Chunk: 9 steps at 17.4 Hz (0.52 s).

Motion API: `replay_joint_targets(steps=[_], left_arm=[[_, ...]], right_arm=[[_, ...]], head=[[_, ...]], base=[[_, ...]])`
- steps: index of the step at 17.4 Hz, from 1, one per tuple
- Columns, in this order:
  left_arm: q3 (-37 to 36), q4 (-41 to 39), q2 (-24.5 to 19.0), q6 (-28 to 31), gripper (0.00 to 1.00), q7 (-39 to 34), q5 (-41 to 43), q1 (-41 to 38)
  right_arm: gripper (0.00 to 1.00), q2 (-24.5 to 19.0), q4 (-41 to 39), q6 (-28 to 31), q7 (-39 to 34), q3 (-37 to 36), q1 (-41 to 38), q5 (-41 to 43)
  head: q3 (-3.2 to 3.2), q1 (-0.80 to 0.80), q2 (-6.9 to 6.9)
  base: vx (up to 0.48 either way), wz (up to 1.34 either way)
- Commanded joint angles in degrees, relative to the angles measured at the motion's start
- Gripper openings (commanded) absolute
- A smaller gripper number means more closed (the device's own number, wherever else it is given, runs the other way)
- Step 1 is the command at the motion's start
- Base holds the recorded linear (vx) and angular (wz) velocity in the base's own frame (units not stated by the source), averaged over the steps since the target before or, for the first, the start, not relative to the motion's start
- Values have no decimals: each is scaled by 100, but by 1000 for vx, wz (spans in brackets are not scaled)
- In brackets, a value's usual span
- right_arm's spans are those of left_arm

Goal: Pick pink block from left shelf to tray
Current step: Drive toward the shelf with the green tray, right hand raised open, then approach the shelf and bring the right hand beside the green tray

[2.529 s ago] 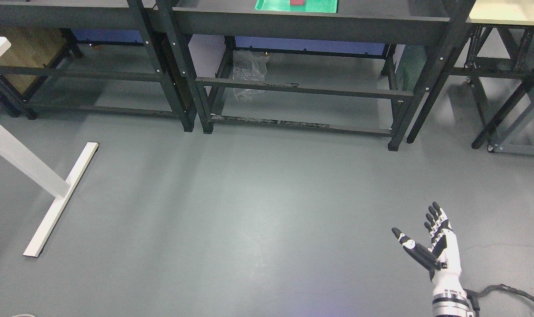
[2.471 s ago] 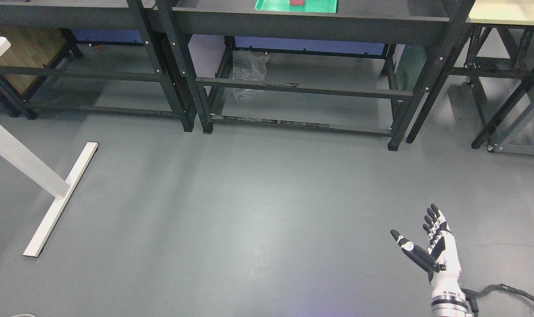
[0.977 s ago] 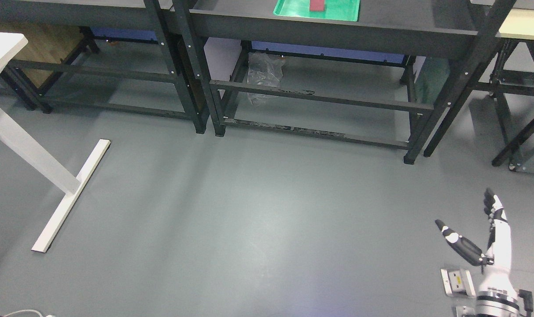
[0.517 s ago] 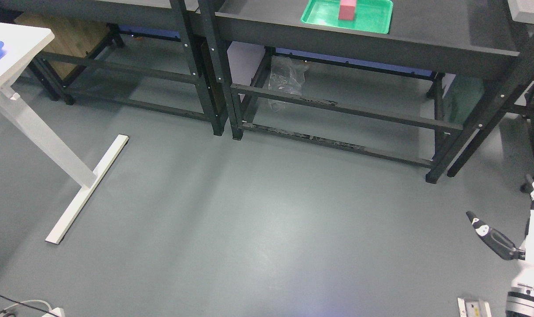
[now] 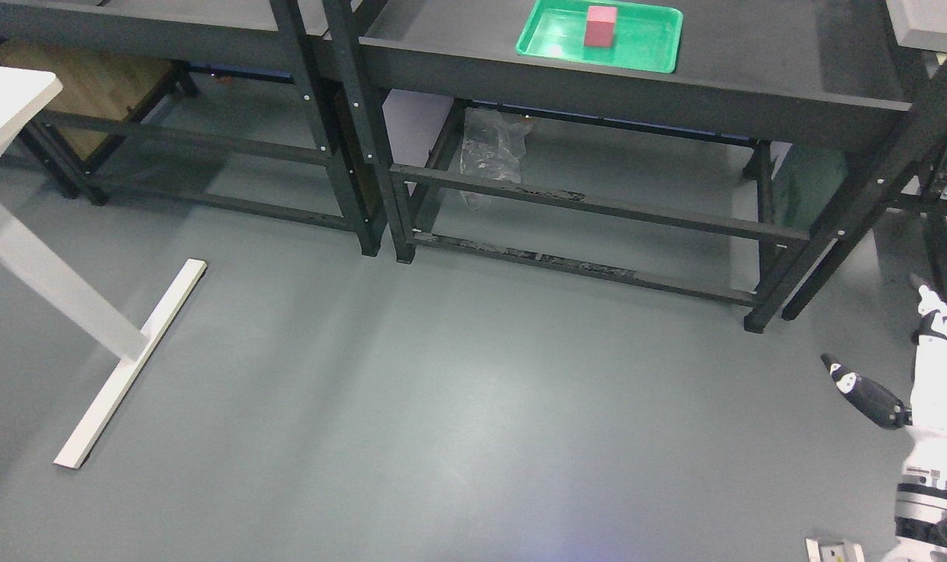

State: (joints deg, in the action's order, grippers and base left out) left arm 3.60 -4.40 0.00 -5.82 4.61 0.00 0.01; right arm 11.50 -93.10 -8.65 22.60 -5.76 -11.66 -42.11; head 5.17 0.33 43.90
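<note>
1. The small pink rectangular block [image 5: 600, 25] is sitting upright inside the shallow green plastic tray [image 5: 653, 47], toward the tray's far side, and the tray is lying on the dark shelf top [image 5: 754, 70] near its front edge.
2. The right hand [image 5: 902, 367] is hanging low at the picture's right edge, well apart from the shelf, its black thumb [image 5: 863, 390] sticking out and its fingers extended, gripping nothing.
3. The left hand is not showing at all.
4. Judging from this, the picking part is still to come: block in tray, hand empty and clear.
5. Reaching, picking and placing the block are still remaining.
</note>
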Motion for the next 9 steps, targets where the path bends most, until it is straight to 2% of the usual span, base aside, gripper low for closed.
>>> replay_joint_targets(steps=[1,5,9], left_arm=[[0,0,-100,2,100,-4,9,-54],[0,0,-100,2,100,-4,9,-54],[0,0,-100,2,100,-4,9,-54]], right_arm=[[100,-288,-147,1436,96,409,155,-1757],[100,-491,-253,1217,43,462,164,-1643],[100,-429,-279,1067,26,400,76,-949]], head=[[0,0,0],[0,0,0],[0,0,0]], base=[[88,-306],[81,-196],[95,-192]])
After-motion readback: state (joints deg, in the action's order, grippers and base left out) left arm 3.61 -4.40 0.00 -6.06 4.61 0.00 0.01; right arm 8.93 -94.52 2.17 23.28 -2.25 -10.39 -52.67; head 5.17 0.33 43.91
